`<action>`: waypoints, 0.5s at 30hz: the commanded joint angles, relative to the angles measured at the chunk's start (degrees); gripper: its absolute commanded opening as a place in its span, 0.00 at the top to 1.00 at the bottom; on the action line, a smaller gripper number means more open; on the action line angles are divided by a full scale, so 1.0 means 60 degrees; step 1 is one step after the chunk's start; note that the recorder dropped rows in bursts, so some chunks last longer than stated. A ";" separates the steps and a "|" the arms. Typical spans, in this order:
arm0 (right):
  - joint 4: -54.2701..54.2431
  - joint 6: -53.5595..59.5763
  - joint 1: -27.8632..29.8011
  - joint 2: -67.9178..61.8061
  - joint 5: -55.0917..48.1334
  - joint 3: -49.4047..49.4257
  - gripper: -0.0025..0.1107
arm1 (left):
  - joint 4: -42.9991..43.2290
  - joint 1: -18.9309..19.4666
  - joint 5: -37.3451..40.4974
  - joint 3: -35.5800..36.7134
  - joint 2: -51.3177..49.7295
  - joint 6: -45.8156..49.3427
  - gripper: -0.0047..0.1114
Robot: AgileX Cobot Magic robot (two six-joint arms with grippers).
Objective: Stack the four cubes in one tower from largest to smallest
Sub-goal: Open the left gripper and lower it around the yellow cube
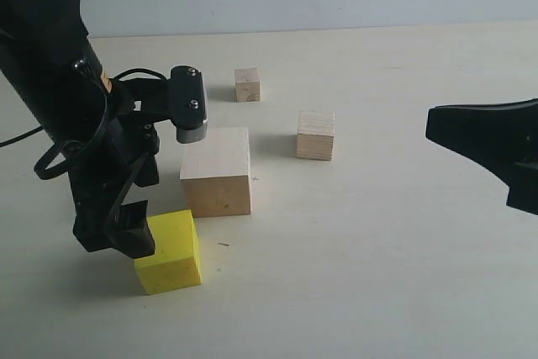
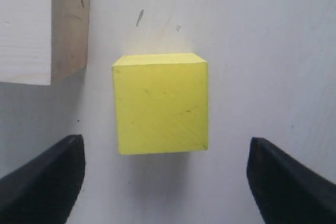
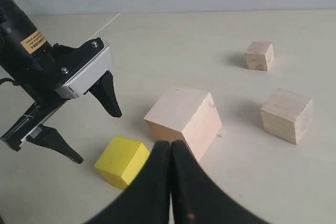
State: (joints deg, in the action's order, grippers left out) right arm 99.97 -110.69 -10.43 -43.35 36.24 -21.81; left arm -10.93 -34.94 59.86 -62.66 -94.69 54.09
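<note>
Arm's yellow sticker: print unreadable

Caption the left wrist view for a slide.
Open left end effector poised over the yellow cube, big wood cube nearby.

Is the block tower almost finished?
Not yet. Nothing is stacked: the big wood cube, yellow cube, medium wood cube and smallest cube all sit apart on the table. The left gripper hangs open by the yellow cube, not holding it. The right gripper is shut and empty. All three stacking moves remain.
</note>
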 commanded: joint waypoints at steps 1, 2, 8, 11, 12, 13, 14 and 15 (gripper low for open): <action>-0.0004 -0.0051 -0.0032 0.0052 0.0007 -0.0066 0.98 | -0.0096 -0.0068 -0.0053 -0.0005 -0.0027 0.0056 0.26; -0.0004 -0.0051 -0.0032 0.0052 0.0007 -0.0066 0.98 | -0.0167 -0.0068 -0.0053 -0.0005 -0.0073 0.0056 0.26; -0.0004 -0.0051 -0.0032 0.0052 0.0007 -0.0066 0.98 | -0.0313 -0.0068 -0.0053 -0.0005 -0.0670 0.0191 0.26; -0.0004 -0.0051 -0.0032 0.0052 0.0007 -0.0066 0.98 | -0.0200 -0.0068 -0.0368 -0.0005 -0.0975 0.0210 0.26; -0.0004 -0.0051 -0.0032 0.0052 0.0007 -0.0066 0.98 | -0.0099 -0.0068 -0.0434 -0.0005 -0.1032 0.0210 0.26; -0.0004 -0.0051 -0.0032 0.0052 0.0007 -0.0066 0.98 | -0.0027 -0.0068 -0.0435 -0.0005 -0.1101 0.0210 0.26; -0.0004 -0.0051 -0.0032 0.0052 0.0007 -0.0066 0.98 | -0.0027 -0.0068 -0.0435 -0.0005 -0.1139 0.0210 0.26; -0.0004 -0.0051 -0.0032 0.0009 0.0007 -0.0066 0.98 | -0.0027 -0.0068 -0.0435 -0.0005 -0.1175 0.0210 0.26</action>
State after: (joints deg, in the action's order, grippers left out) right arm 99.97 -110.69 -10.43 -43.35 36.24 -21.81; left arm -11.62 -34.99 57.75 -62.66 -101.12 55.02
